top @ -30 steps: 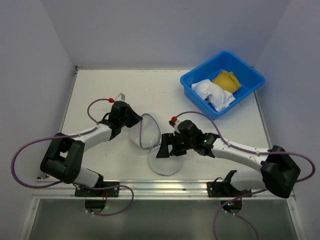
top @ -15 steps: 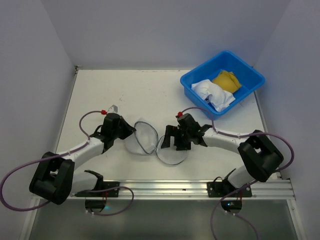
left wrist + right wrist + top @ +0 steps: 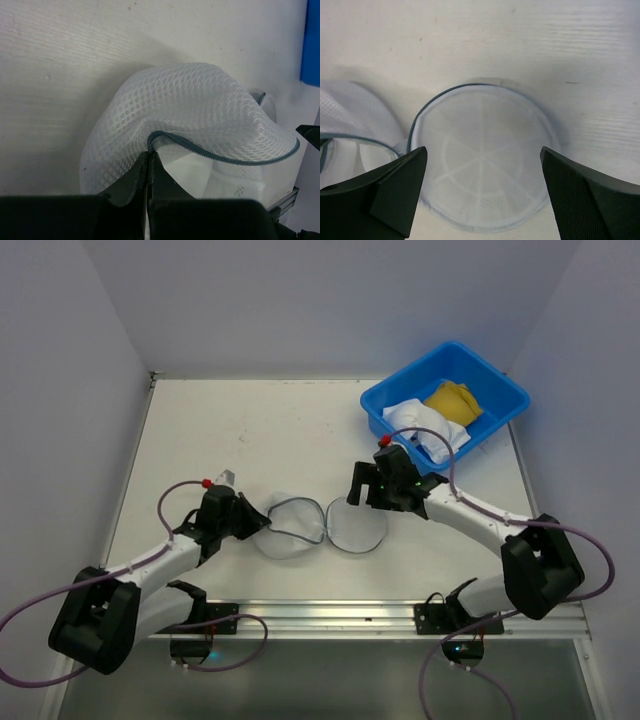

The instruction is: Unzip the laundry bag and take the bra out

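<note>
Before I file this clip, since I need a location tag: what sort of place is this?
Probably a robotics lab test cell, not a home: robot arms bolted to a rail at a white table, plain walls boxing it in, just a blue tub and mesh laundry bag laid out.

Bits we can't see
The left pincer point(image 3: 148, 160) hides the near rim of the laundry bag point(image 3: 190, 100). In the right wrist view, one bag half runs off the left edge. The cloths point(image 3: 428, 428) in the blue tub point(image 3: 408, 371) are partly hidden by their own folds.
</note>
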### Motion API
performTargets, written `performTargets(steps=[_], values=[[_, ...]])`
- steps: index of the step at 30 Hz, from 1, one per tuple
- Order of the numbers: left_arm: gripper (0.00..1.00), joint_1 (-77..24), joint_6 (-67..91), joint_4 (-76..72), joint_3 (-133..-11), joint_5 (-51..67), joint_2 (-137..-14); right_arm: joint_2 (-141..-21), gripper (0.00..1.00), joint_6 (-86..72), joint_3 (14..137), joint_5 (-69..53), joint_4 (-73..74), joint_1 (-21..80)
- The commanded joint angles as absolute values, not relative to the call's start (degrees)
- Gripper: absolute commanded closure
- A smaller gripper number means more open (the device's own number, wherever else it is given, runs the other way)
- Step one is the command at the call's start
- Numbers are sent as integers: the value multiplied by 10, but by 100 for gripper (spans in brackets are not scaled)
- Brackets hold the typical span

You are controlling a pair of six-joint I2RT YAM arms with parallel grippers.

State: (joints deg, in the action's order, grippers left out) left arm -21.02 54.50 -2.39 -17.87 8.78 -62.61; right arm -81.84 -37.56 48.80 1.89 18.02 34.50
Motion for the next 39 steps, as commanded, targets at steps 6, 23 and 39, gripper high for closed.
performTargets(steps=[6, 23, 39], values=[[100, -208, 548, -66, -172, 112, -657, -793, 14, -435, 406, 15, 191, 295], [100, -263, 524, -104, -193, 66, -705, -755, 100, -397, 489, 65, 305, 295], [100, -402, 612, -221, -341, 60, -938, -780, 100, -304, 705, 98, 405, 464]])
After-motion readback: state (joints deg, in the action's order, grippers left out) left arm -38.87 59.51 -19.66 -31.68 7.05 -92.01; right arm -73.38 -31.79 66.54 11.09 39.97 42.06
